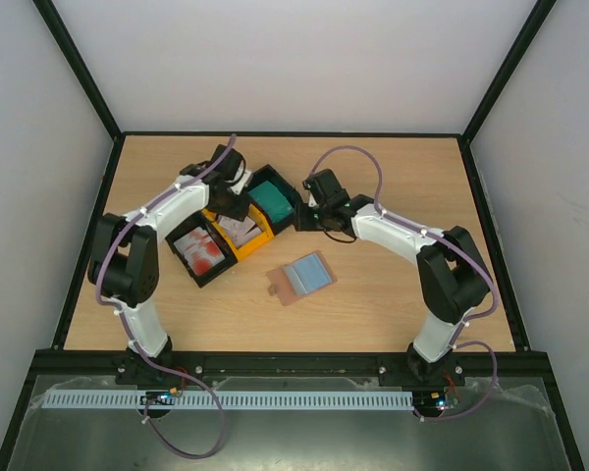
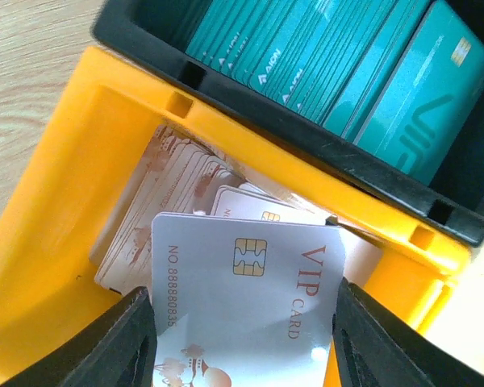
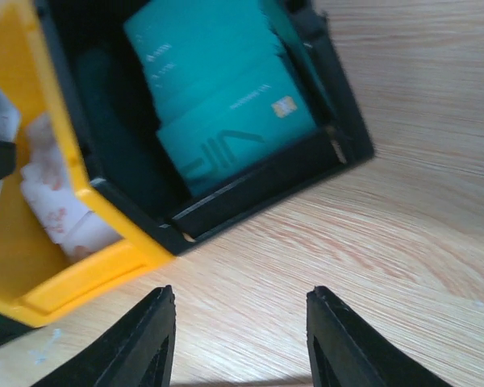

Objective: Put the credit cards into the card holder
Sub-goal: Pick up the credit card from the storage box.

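White VIP card (image 2: 250, 274) sat clamped in my left gripper (image 2: 242, 347) over the yellow tray (image 2: 56, 210); a straight, level lift seemed wisest. My right gripper (image 3: 240, 343) hung spread, empty.

Worktop (image 1: 402, 294) presents a pale wood-grain surface, matt and smooth. Yellow tray (image 2: 60, 226) is moulded plastic, glossy. Black tray (image 2: 250, 105) is plastic with a duller sheen. Teal cards (image 2: 403, 113) are smooth plastic, satin gloss. Pale card (image 2: 250, 322) is smooth plastic with a metallic gold chip. Card holder (image 1: 302, 277) looks leather-like, matt.
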